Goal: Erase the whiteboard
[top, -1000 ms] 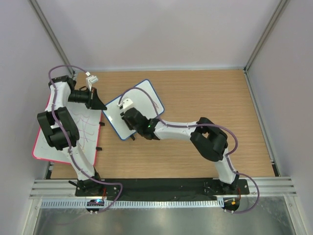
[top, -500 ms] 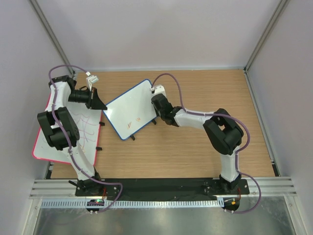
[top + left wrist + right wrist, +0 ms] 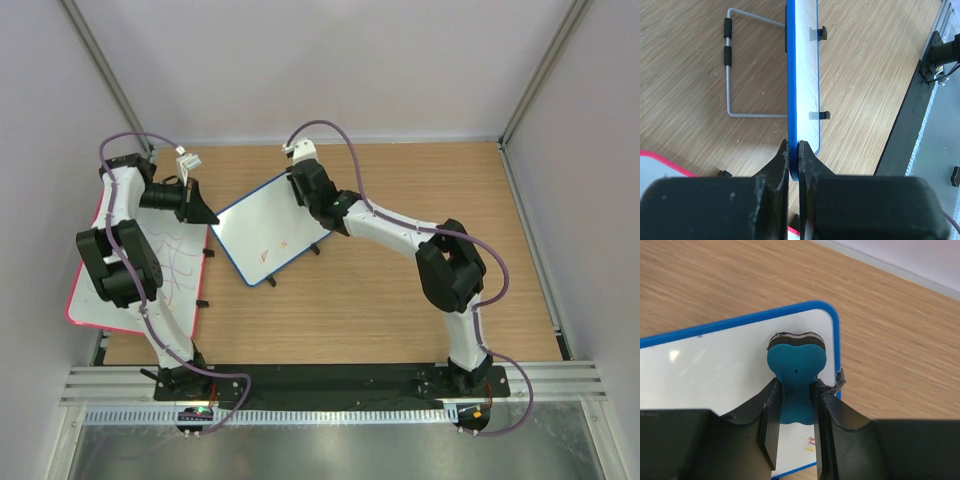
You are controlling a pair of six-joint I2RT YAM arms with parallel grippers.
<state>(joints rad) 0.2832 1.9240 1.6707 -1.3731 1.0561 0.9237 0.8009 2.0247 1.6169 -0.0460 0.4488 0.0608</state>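
Over the last second the right gripper (image 3: 304, 186) has swept from the lower-left part of the whiteboard (image 3: 262, 215), across to its right edge, and now sits at the board's top corner, just above the centre of the overhead frame. It is clamped on the blue eraser (image 3: 796, 362), and in the right wrist view the felt end lies on the white surface right by the rounded blue corner. I think it is pressing there, though that angle doesn't let me confirm contact.

The board itself hasn't moved. It lies at a slant, left of centre in the overhead view, and the left gripper (image 3: 794, 150) is pinched shut on the blue frame at the board's left edge, holding it steady.

For the task, most of the surface is clear but not all of it. A few small red marks (image 3: 270, 247) remain in the lower middle of the board, well away from where the eraser now is. I'd judge the job to be mostly done, and one more stroke back down toward those marks should finish it.
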